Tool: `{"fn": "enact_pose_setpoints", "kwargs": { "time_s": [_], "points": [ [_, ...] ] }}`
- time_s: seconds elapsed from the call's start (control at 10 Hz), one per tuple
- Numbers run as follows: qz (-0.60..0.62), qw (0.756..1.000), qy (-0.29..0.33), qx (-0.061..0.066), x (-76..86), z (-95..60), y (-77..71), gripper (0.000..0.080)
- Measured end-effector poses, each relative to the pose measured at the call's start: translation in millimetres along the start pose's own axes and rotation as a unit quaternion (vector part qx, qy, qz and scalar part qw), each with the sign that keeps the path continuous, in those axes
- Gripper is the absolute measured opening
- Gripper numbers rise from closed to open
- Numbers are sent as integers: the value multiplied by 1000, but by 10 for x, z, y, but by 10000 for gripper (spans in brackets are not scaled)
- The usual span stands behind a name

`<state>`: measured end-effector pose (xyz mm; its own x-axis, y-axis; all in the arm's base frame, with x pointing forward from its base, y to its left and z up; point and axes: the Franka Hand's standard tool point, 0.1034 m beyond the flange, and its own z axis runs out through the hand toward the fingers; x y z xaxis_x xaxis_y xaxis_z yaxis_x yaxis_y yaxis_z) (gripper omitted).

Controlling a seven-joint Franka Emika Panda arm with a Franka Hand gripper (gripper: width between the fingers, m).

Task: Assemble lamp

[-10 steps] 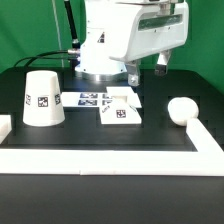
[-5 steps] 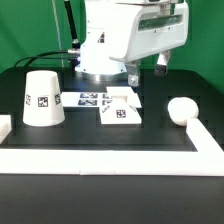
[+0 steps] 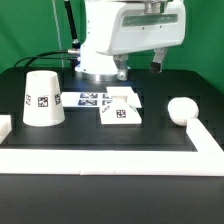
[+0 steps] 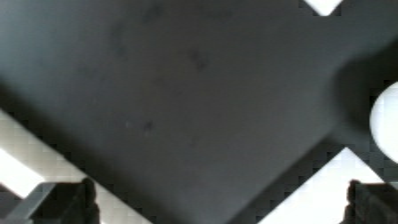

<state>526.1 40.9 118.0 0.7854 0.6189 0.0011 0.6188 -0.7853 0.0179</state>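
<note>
The white tapered shade (image 3: 42,98) stands mouth down at the exterior view's left. The low square base (image 3: 120,111) lies mid-table, tags showing. The round bulb (image 3: 181,109) rests at the exterior view's right; it also shows as a white curve in the wrist view (image 4: 384,120). My gripper (image 3: 140,66) hangs above and behind the base, under the big white robot body. It is open and empty. In the wrist view the gripper (image 4: 214,204) has its dark fingertips (image 4: 54,203) far apart over bare black table.
The marker board (image 3: 88,99) lies flat behind the base. A white raised border (image 3: 100,158) runs along the table's front, with a white block at the left end (image 3: 4,125). Cables hang behind the arm.
The arm has shifted slightly towards the exterior view's left. The lamp parts have not moved.
</note>
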Motion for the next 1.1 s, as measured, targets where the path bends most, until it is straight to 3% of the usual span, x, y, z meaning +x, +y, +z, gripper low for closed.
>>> {"fn": "enact_pose_setpoints", "kwargs": {
  "time_s": [0.2,0.8,1.1],
  "points": [
    [11,1000,-3,1,-92,42,-15,700],
    [106,994,-4,3,-99,61,-32,700],
    [221,975,-22,9,-317,167,-158,700]
  ]
}}
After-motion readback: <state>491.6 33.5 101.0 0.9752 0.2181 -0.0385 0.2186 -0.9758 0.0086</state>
